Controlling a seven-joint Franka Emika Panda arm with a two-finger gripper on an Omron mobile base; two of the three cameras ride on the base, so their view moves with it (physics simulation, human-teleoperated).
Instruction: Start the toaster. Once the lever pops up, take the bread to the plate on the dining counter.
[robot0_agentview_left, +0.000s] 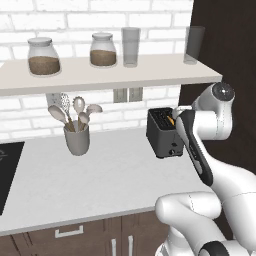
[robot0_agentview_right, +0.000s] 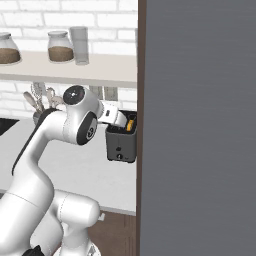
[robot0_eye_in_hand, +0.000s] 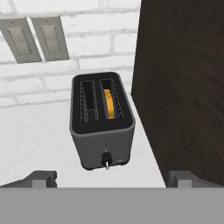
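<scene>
The tool (robot0_eye_in_hand: 112, 179) is seen in the hand view with its two small dark finger tips spread wide at the lower corners, nothing held between them. It is poised above and in front of the toaster (robot0_eye_in_hand: 103, 120), apart from it. The toaster is a boxy black body with rounded corners and two long slots lined with thin wire ribs; a small lever (robot0_eye_in_hand: 105, 158) projects low on its front face. The bread (robot0_eye_in_hand: 110, 104), a golden-tan slice seen edge-on, is sunk in the right-hand slot, while the left slot holds nothing. The toaster is set at the right end of the smooth pale grey bench (robot0_agentview_left: 100, 175), near the back wall and close beside a dark wood-grained panel (robot0_eye_in_hand: 183, 87). Two rectangular wall plates (robot0_eye_in_hand: 35, 39) are mounted on the white brick behind.
</scene>
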